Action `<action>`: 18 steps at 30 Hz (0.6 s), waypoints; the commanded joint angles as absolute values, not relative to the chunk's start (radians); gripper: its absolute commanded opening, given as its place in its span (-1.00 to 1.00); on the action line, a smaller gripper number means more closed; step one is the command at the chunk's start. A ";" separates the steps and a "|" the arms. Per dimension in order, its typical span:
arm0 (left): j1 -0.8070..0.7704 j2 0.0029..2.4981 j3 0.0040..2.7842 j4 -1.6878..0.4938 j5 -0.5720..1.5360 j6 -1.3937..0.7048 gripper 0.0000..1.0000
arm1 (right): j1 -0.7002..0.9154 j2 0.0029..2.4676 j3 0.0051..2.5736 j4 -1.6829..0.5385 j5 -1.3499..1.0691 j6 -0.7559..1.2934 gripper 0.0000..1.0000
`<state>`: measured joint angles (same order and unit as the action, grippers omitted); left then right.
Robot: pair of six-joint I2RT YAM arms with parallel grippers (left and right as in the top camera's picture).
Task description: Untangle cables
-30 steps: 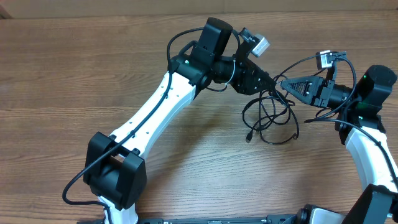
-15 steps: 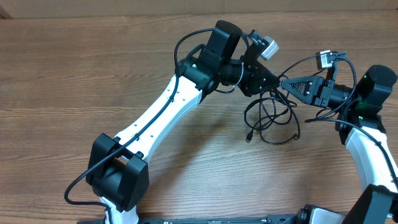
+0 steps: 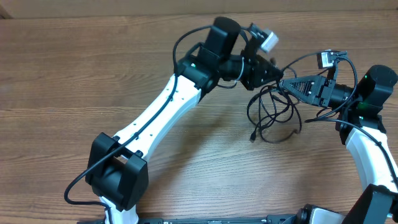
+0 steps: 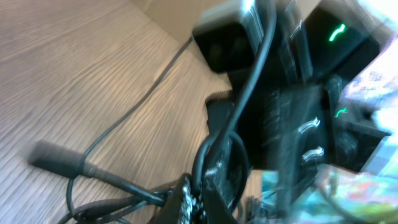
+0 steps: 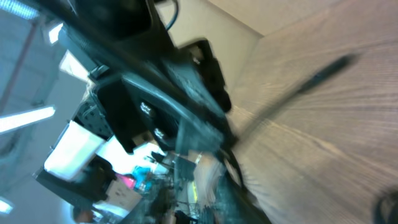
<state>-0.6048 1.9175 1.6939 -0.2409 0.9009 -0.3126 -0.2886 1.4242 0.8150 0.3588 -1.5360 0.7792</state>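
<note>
Since 1 s ago: the left arm swung right and toward the far edge. The left end effector (image 3: 274, 73) has come up against the far end of the cables (image 3: 274, 116). The bundle moved slightly right with it, and so did the loose plug (image 3: 252, 137). The right arm has barely moved.

Now:
- The cables hang above the right half of the surface (image 3: 74, 74), about mid-depth. They hang in a few loose overlapping loops. The far end of the bundle is gathered up between the 2 end effectors, and the rest hangs below them.
- 1 plug hangs in the air at the near-left side of the loops, clear of both arms.
- Left end effector: fingers pressed together, pinching cable strands at the far end of the bundle. In the left wrist view, strands (image 4: 127, 118) run straight into the fingertips (image 4: 189, 199) at the bottom of the frame. A plug (image 4: 57, 160) hangs in the air to the left. That view is motion-blurred.
- Right end effector (image 3: 287, 83): its tip points left and is touching or just beside the left one, at the same far end of the bundle. I can't tell whether it's spread or closed, or whether it grips any strand. The right wrist view is too blurred to resolve the fingers.
- The 2 tips meet over the right half of the surface, on the far side of the loops.
</note>
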 commanded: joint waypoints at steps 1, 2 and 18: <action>-0.572 1.909 1.706 -0.091 1.065 -0.538 -0.91 | -0.290 1.420 0.823 0.355 -1.545 0.752 -0.93; -0.568 1.909 1.706 -0.038 1.105 -0.575 -0.91 | -0.290 1.420 0.823 0.348 -1.529 0.752 -0.93; -0.565 1.909 1.706 0.064 1.302 -0.627 -0.92 | -0.290 1.420 0.823 0.204 -1.354 0.752 -0.93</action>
<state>-0.5686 1.9209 1.6897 0.0784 1.2716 -0.6811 -0.2878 1.4235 0.8204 0.1978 -1.3586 0.7586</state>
